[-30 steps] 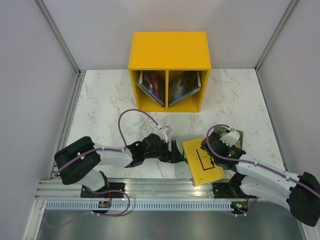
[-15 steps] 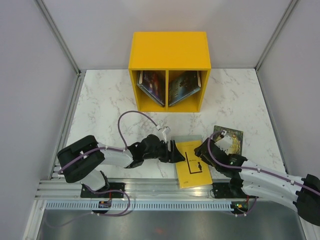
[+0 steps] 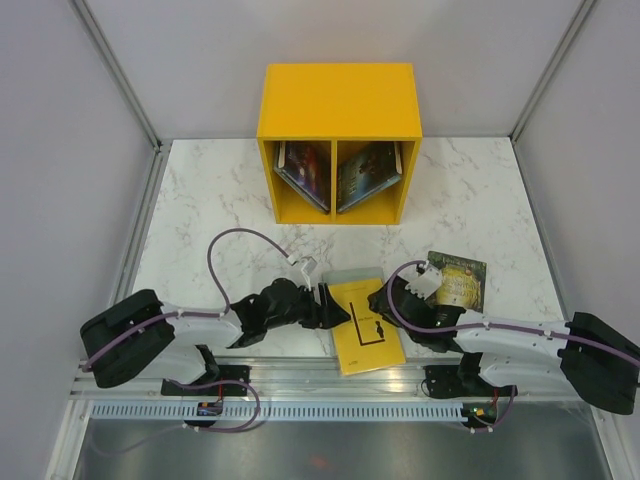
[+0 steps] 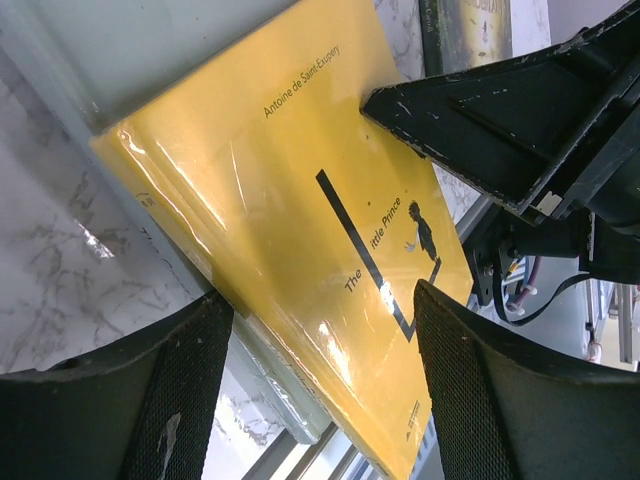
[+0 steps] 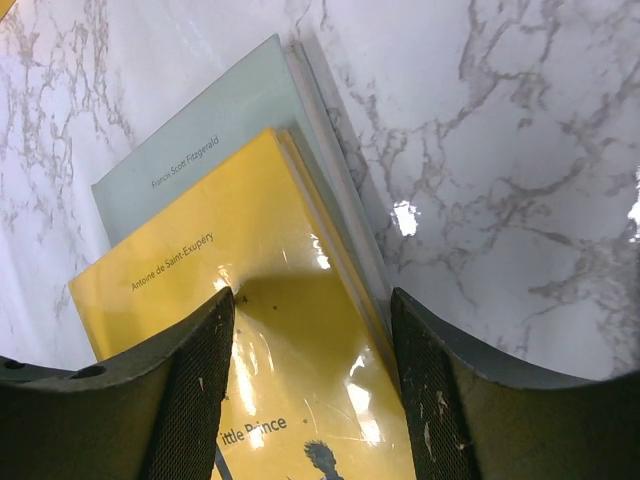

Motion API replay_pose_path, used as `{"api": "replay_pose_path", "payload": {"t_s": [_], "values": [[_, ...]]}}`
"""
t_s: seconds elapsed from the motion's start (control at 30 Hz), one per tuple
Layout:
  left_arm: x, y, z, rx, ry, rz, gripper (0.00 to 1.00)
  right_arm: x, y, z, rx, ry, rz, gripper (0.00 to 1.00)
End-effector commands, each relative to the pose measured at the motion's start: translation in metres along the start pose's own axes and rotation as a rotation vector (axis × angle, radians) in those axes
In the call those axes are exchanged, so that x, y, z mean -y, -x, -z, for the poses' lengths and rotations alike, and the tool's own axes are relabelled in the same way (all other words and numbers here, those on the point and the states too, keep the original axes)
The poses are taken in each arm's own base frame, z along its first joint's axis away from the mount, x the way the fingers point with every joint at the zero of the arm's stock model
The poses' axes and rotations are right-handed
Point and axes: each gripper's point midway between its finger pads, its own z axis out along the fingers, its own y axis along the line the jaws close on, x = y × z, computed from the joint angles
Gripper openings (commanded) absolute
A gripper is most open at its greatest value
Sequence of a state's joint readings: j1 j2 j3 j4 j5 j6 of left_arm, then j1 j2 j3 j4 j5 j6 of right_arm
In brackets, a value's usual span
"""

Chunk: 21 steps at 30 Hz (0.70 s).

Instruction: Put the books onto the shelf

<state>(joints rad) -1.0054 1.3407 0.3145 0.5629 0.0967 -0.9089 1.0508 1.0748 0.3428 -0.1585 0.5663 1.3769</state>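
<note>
Marble tabletop (image 3: pixel 200 200), yellow book (image 3: pixel 365 322) between fingers (image 4: pixel 185 400).

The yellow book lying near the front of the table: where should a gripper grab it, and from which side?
Probably its near end, from the front. The yellow book lies flat and thin on a pale book, so fingers cannot close from above. That end seems to jut past the table edge, leaving room underneath.
</note>
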Motion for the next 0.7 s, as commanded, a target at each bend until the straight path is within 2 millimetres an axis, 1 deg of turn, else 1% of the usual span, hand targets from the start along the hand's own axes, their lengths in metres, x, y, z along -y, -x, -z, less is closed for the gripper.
{"api": "replay_pose_path", "payload": {"t_s": [0.0, 0.07, 0.1, 0.13, 0.2, 0.23, 0.3, 0.37, 0.4, 0.43, 0.5, 0.53, 0.57, 0.6, 0.63, 0.67], "values": [[0.017, 0.006, 0.009, 0.035, -0.074, 0.01, 0.75, -0.034, -0.052, 0.019, -0.252, 0.115, -0.046, 0.17], [0.029, 0.015, 0.015, 0.072, -0.127, 0.012, 0.75, -0.035, -0.055, 0.019, -0.256, 0.123, -0.053, 0.1], [0.032, 0.015, 0.016, 0.077, -0.144, 0.014, 0.75, -0.034, -0.056, 0.019, -0.259, 0.125, -0.057, 0.09], [0.041, 0.021, 0.019, 0.102, -0.182, 0.02, 0.75, -0.036, -0.057, 0.019, -0.261, 0.135, -0.072, 0.09], [0.045, 0.022, 0.022, 0.111, -0.215, 0.036, 0.75, -0.033, -0.06, 0.019, -0.268, 0.135, -0.084, 0.09], [0.055, 0.028, 0.025, 0.139, -0.263, 0.054, 0.75, -0.037, -0.061, 0.02, -0.269, 0.156, -0.103, 0.11], [0.054, 0.026, 0.028, 0.146, -0.284, 0.08, 0.75, -0.036, -0.061, 0.02, -0.268, 0.16, -0.118, 0.14], [0.06, 0.029, 0.032, 0.167, -0.329, 0.112, 0.75, -0.037, -0.06, 0.021, -0.267, 0.18, -0.141, 0.21], [0.058, 0.027, 0.031, 0.163, -0.329, 0.124, 0.75, -0.038, -0.059, 0.021, -0.265, 0.189, -0.149, 0.23], [0.057, 0.027, 0.031, 0.161, -0.331, 0.146, 0.75, -0.04, -0.058, 0.022, -0.259, 0.207, -0.166, 0.3], [0.064, 0.03, 0.033, 0.175, -0.369, 0.159, 0.73, -0.042, -0.057, 0.024, -0.257, 0.226, -0.178, 0.39], [0.061, 0.027, 0.03, 0.163, -0.363, 0.178, 0.73, -0.042, -0.055, 0.025, -0.252, 0.237, -0.188, 0.44], [0.061, 0.027, 0.029, 0.163, -0.368, 0.186, 0.72, -0.043, -0.054, 0.026, -0.248, 0.248, -0.195, 0.46], [0.067, 0.03, 0.031, 0.174, -0.399, 0.19, 0.71, -0.043, -0.053, 0.026, -0.248, 0.252, -0.208, 0.46], [0.063, 0.027, 0.027, 0.163, -0.391, 0.208, 0.7, -0.042, -0.052, 0.028, -0.246, 0.26, -0.214, 0.47], [0.063, 0.027, 0.026, 0.159, -0.393, 0.215, 0.67, -0.041, -0.051, 0.028, -0.241, 0.26, -0.219, 0.47]]}}
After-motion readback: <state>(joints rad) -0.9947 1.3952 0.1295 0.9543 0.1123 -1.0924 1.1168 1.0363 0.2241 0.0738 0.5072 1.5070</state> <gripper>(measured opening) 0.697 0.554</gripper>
